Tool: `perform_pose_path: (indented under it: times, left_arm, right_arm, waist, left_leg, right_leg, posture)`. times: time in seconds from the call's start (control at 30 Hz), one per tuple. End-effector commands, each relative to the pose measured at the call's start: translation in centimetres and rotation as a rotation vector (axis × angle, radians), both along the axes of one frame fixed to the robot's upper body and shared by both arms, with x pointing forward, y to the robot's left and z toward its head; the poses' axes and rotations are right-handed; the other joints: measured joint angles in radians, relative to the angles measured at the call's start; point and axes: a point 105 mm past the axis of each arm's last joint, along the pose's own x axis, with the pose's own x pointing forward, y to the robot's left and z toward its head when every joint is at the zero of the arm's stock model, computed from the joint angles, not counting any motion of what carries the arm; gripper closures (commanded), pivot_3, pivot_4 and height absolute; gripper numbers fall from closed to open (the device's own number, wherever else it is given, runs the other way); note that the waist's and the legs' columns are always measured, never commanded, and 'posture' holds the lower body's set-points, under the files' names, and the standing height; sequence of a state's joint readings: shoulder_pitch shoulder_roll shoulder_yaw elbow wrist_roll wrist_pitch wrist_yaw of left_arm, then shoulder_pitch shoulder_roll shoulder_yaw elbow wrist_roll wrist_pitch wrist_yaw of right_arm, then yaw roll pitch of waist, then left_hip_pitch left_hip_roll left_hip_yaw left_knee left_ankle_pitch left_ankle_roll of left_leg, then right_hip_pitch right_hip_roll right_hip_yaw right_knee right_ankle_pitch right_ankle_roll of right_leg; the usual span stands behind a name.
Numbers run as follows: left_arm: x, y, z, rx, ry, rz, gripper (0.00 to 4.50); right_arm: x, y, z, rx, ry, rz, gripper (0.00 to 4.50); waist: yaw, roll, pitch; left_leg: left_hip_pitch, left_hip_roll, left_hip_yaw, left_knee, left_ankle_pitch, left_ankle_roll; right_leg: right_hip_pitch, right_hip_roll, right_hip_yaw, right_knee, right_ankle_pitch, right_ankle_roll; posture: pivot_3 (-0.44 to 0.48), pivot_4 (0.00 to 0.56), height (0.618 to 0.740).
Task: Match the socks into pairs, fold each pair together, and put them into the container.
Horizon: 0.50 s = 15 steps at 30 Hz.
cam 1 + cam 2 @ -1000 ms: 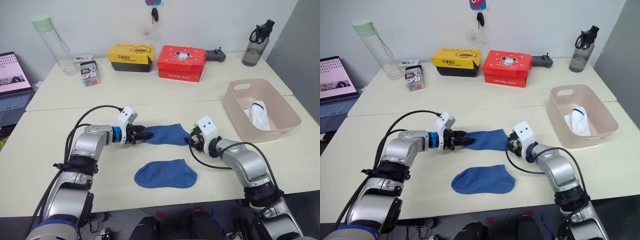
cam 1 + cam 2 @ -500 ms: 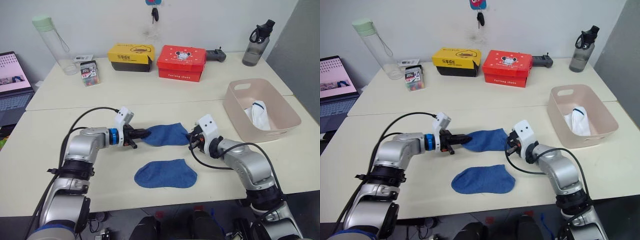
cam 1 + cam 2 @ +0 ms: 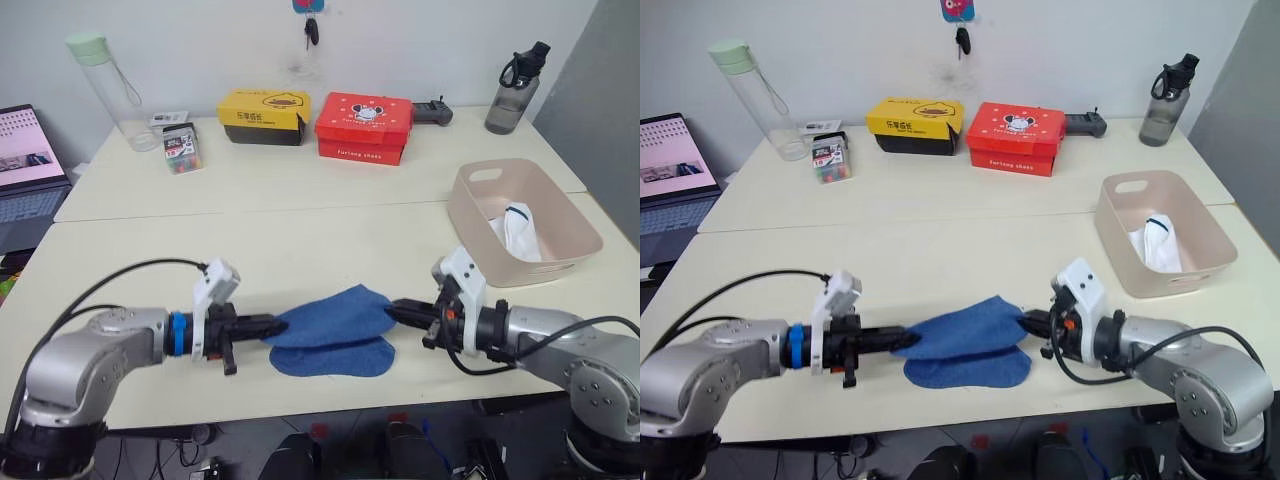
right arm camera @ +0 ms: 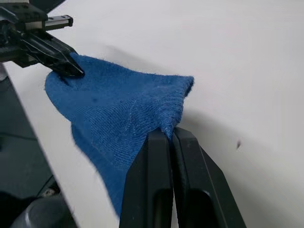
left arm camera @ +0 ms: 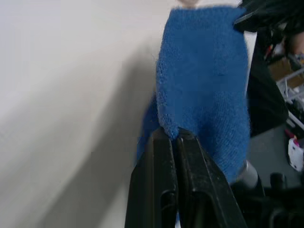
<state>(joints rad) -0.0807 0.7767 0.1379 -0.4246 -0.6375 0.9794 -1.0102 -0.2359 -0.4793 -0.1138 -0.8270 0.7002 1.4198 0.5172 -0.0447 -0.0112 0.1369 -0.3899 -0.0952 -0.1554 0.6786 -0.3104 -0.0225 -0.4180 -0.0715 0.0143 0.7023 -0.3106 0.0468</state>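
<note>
Left eye view: both grippers are near the front edge of the desk [image 3: 300, 215], holding one blue sock [image 3: 335, 318] stretched between them. Left gripper [image 3: 272, 325] fingers are closed on the sock's left end; right gripper [image 3: 397, 309] fingers are pinched shut on its right end. This held sock hangs over the second blue sock [image 3: 345, 358], overlapping it, and that one lies flat on the desk just short of the front edge. Little desk is left in front of the socks; a broad bare stretch is behind them, up to the seam between the two desks.

The basin [image 3: 470, 215] is at the right, well apart from the grippers, with a white sock [image 3: 515, 228] inside. Yellow box [image 3: 263, 116], red box [image 3: 362, 126], clear bottle [image 3: 108, 88] and grey bottle [image 3: 512, 88] stand along the back, far from the work. A laptop [image 3: 25, 165] sits at the left edge.

Versus one second ago: the held sock was behind the flat one with a gap between them; it is now pulled toward the front and held in the air above it. Both arms have drawn back toward the desk's front.
</note>
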Motion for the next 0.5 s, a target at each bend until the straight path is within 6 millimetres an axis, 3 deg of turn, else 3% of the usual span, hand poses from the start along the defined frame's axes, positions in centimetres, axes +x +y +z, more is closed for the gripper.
perform_pose_path:
  times: [0.03, 0.3, 0.5]
  left_arm:
    - [0.2, 0.0, -1.1, 0.074, -0.103, 0.008, 4.48]
    - [0.1, -0.6, -3.4, 0.09, -0.11, 0.002, 4.48]
    - [-0.1, -1.4, -1.4, 0.056, -0.149, -0.092, 4.48]
  right_arm:
    - [-0.6, 0.4, -0.8, -0.082, -0.073, 0.014, 4.5]
    - [-1.3, 0.7, -4.1, -0.138, -0.047, 0.014, 4.5]
    - [-2.1, 0.8, -2.3, -0.051, -0.087, 0.03, 4.5]
  waist:
    - [0.011, 0.0, 0.0]
    - [0.019, 0.0, 0.0]
    - [0.019, 0.0, 0.0]
  left_leg:
    - [0.001, 0.0, 0.0, 0.0, 0.0, 0.0]
    - [0.009, 0.0, -0.001, -0.001, 0.0, 0.0]
    - [0.009, 0.0, -0.001, -0.001, 0.0, 0.0]
  right_leg:
    - [0.001, 0.0, 0.0, -0.001, 0.0, 0.0]
    - [0.012, 0.0, -0.001, -0.006, 0.0, 0.0]
    - [0.012, 0.0, -0.002, -0.007, 0.0, 0.0]
  posture:
    - [0.0, 0.15, 0.726]
    - [0.0, 0.15, 0.726]
    - [0.0, 0.15, 0.726]
